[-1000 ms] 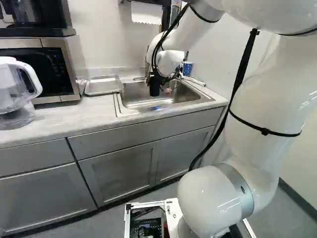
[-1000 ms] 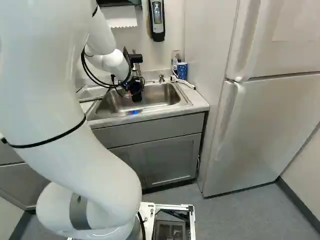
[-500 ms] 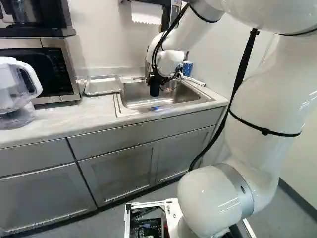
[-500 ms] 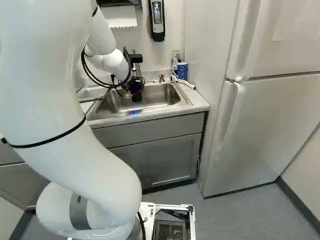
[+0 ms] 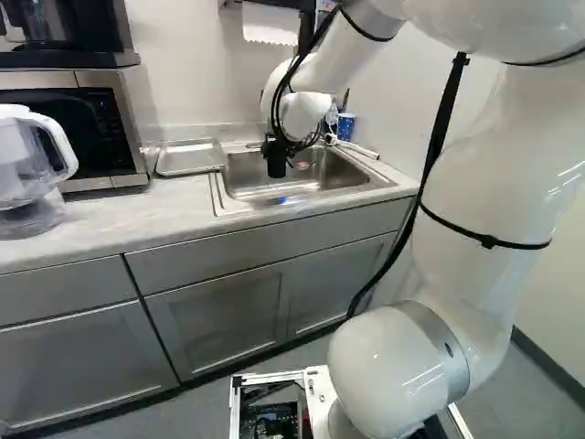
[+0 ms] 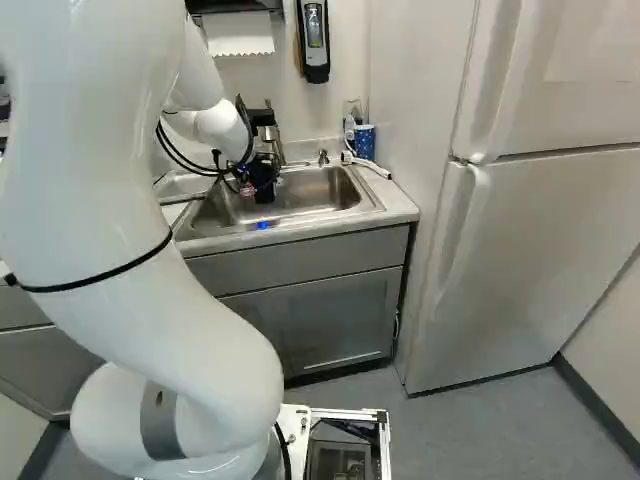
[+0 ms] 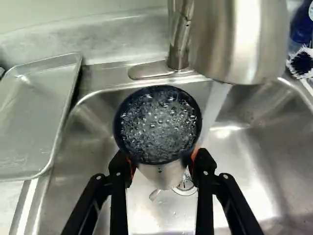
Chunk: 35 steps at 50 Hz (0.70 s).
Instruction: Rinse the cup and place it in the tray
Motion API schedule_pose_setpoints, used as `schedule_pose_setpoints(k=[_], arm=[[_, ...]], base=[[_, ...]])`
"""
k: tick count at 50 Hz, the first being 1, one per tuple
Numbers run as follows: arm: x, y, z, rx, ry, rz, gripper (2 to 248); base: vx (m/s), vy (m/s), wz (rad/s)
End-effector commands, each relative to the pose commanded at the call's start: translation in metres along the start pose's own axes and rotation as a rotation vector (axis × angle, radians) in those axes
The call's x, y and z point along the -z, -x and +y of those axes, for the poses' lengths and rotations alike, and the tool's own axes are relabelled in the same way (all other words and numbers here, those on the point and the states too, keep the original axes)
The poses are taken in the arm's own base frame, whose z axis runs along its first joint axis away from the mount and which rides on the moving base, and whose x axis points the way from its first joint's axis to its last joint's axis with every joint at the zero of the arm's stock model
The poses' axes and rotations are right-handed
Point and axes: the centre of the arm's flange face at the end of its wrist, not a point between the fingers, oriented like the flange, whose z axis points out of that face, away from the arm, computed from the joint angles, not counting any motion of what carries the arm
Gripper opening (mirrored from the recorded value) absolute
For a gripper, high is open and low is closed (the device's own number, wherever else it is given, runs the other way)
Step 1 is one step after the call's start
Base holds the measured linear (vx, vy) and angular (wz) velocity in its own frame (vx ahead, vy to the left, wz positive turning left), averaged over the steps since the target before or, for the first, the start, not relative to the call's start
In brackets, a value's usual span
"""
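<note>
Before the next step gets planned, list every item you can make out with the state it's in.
Dark-rimmed cup: mouth up, holding bubbly water
Gripper: shut on that cup, over the sink
Faucet: running, its stream passing beside the cup
Metal tray: lying flat beside the sink
Microwave: door shut
Refrigerator: both doors shut
Cabinet doors under the sink: shut
Water pitcher: upright on the counter

From left and right behind the arm [image 5: 498,165], the base views look slightly down ahead, sharing the sink [image 5: 320,185]; the wrist view looks closely into it.
</note>
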Motion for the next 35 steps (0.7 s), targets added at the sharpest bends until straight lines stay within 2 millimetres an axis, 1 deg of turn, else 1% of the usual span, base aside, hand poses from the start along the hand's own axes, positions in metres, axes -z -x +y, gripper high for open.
schedule_pose_setpoints(k=[9, 35], arm=[[0.000, -0.004, -0.015, 0.018, -0.021, 0.006, 123], [0.017, -0.026, -0.057, 0.078, -0.083, 0.061, 123]], base=[[0.000, 0.000, 0.000], [0.000, 0.000, 0.000]])
